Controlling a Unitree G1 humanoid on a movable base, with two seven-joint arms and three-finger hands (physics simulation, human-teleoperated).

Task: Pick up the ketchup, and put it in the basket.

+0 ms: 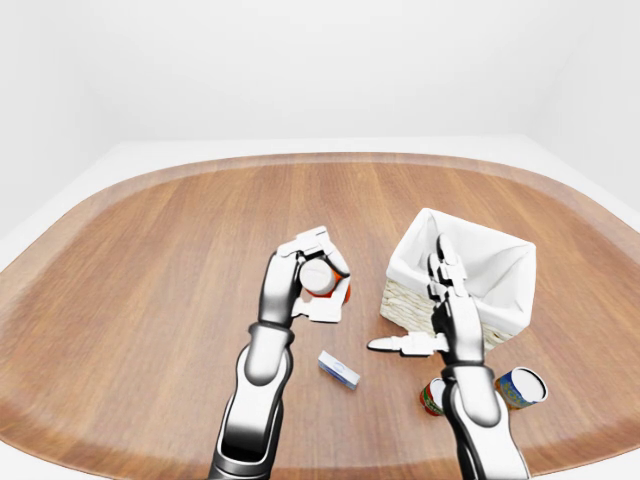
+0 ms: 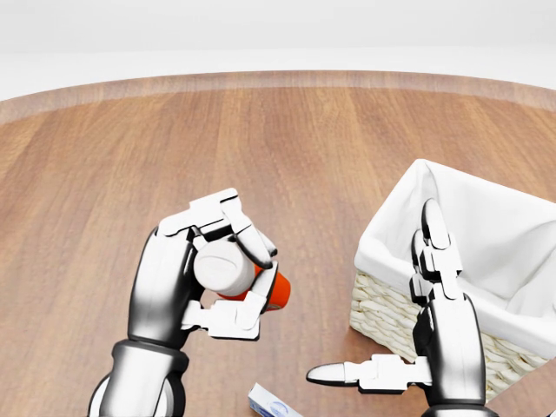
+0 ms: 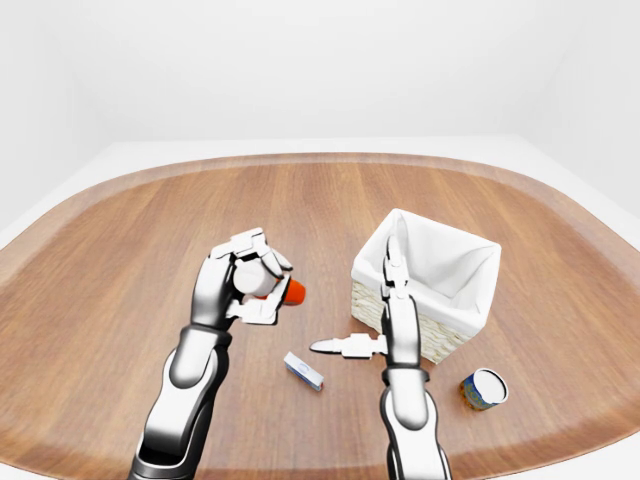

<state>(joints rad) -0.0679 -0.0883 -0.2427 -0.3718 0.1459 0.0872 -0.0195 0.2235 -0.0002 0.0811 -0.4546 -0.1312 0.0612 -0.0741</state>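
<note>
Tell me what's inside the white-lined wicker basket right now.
Only white cloth lining shows inside the wicker basket; its bottom is hidden by the near wall. The ketchup bottle is outside, in the left hand.

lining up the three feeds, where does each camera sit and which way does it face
Head view: on the head, tilted down at the table; close on left hand gripping the ketchup, right hand by the basket.
Left-eye view: head-mounted, wider, whole tabletop, both forearms.
Right-eye view: its pair, shifted sideways.
All share ketchup and basket.
</note>
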